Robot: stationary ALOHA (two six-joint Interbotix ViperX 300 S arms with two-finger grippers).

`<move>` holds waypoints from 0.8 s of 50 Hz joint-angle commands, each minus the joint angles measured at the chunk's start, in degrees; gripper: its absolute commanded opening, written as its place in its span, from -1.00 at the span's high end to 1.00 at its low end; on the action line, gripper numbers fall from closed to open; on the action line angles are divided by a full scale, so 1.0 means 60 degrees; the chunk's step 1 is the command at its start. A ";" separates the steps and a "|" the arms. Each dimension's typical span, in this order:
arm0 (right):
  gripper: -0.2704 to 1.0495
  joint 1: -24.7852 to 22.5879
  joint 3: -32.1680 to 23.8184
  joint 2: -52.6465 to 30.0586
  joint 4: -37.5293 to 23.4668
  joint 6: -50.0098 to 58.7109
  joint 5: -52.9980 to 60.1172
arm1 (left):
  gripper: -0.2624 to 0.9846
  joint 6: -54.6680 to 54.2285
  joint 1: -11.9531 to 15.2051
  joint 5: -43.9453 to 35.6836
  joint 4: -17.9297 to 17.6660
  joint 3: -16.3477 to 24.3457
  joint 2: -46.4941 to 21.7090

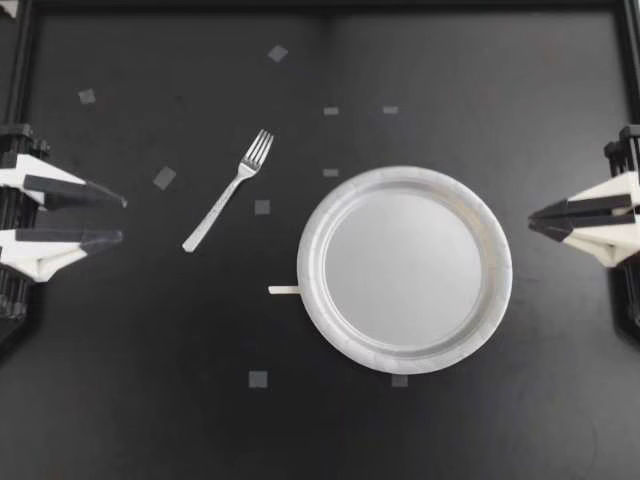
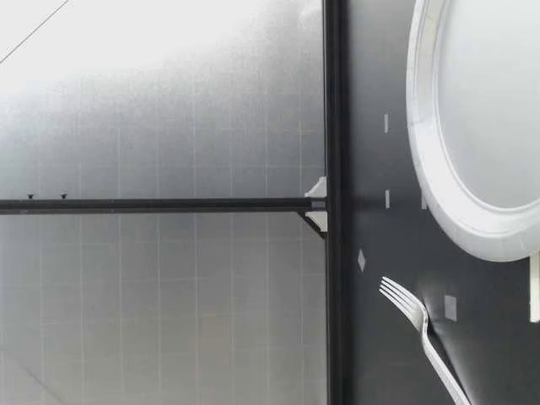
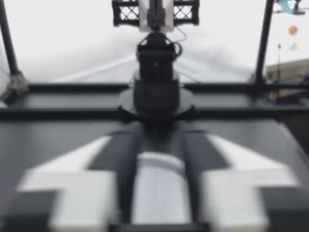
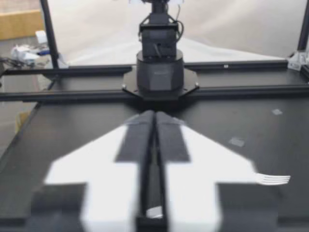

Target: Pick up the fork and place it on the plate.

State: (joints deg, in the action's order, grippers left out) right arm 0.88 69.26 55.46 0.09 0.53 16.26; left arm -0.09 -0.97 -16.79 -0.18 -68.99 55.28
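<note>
Two tools stand at opposite edges of the black worktop (image 1: 200, 420). The left tool (image 1: 120, 219), at 9 o'clock, has its fingers slightly apart and grips nothing. The right tool (image 1: 533, 221), at 3 o'clock, has its fingers pressed together with nothing between them.

The silver metal fork (image 1: 228, 190) lies flat on the worktop at 10 o'clock from the round white paper plate (image 1: 306, 250), near it but not touching. Its tines point toward 1 o'clock and its handle toward 7 o'clock. It lies between the left tool and the plate, apart from both.

A pale tape strip (image 1: 283, 290) touches the plate rim at 9 o'clock. Grey tape squares (image 1: 164, 178) lie scattered on the worktop.
</note>
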 commanded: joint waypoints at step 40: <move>0.61 0.0703 -0.0366 -0.0176 0.2007 0.1465 -0.3384 | 0.55 -0.0029 0.3354 0.7529 -0.2271 0.2300 -0.2930</move>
State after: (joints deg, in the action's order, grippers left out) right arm 4.75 68.64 56.16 12.04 9.32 -3.87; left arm -0.88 17.58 27.86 -14.68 -57.13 41.92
